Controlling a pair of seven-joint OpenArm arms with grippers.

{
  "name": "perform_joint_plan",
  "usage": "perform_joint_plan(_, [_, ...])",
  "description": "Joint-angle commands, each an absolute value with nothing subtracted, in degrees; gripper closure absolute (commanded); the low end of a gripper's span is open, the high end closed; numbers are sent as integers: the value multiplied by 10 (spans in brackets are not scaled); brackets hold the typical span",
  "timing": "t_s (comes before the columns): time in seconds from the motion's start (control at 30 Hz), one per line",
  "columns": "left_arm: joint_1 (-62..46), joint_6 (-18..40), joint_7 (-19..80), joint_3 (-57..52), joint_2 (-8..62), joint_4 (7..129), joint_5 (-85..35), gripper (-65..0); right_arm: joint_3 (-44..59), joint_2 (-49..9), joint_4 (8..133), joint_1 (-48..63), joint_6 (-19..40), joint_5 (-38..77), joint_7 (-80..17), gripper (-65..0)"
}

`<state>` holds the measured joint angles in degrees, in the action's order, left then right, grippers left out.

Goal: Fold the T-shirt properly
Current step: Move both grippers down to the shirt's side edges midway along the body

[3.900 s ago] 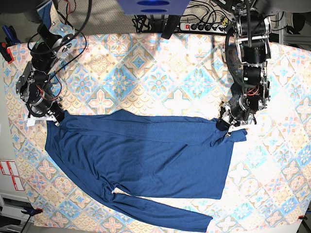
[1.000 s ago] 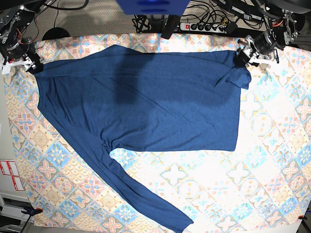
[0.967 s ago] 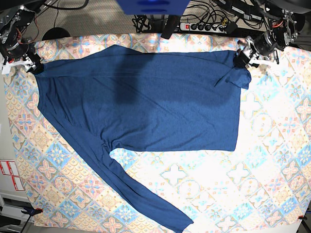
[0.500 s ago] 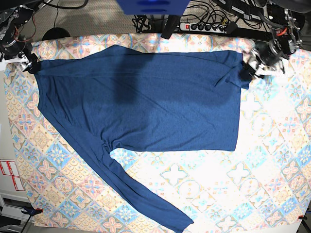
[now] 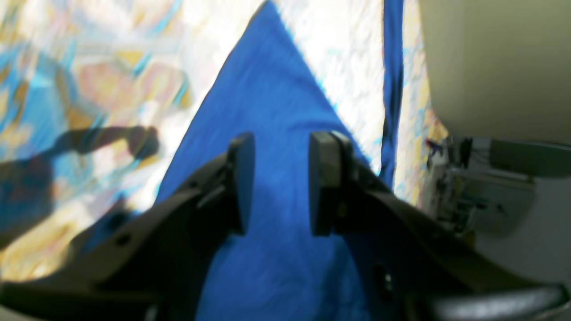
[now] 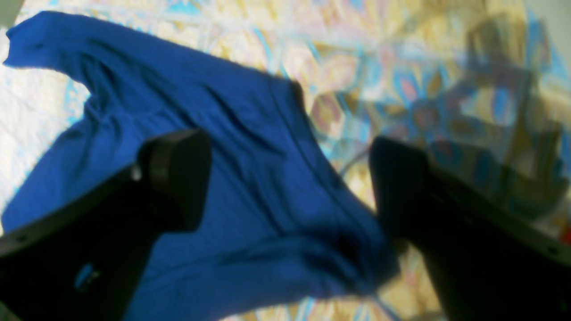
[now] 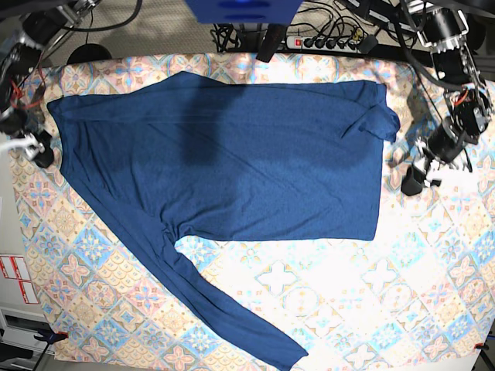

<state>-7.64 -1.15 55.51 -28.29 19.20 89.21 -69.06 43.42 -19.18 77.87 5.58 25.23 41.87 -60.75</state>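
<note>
Shirt (image 7: pixel 224 166) lay flat across the cloth (image 7: pixel 325 309), long axis side to side, one sleeve trailing toward me, and I saw both grippers parted, holding nothing, right gripper (image 7: pixel 39 151) nearer its edge than left gripper (image 7: pixel 414 179).

This is looking like a robotics lab or test bench rather than a home. A table is wearing a pastel tile-patterned tablecloth (image 7: pixel 309 301), and two black robot arms, one at the left edge (image 7: pixel 27 124) and one at the right (image 7: pixel 456 108), are reaching in over it with bare wiring showing. A power strip (image 7: pixel 329 42) and a tangle of black cables (image 7: pixel 232 35) are lying along the far edge. Red-and-white labels (image 7: pixel 15 278) are sticking to the frame at the lower left.
</note>
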Motion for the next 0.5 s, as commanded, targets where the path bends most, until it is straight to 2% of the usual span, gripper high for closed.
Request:
perform_joint_plan(0.0, [-53, -4, 552, -275, 202, 898, -691, -203, 417, -208, 785, 41, 255, 429, -598, -539])
perform_joint_plan(0.23, [63, -3, 548, -244, 201, 790, -622, -203, 332, -218, 782, -9, 255, 428, -597, -539])
perform_joint_plan(0.47, [193, -1, 548, -244, 184, 629, -523, -204, 320, -218, 782, -18, 255, 428, -598, -539])
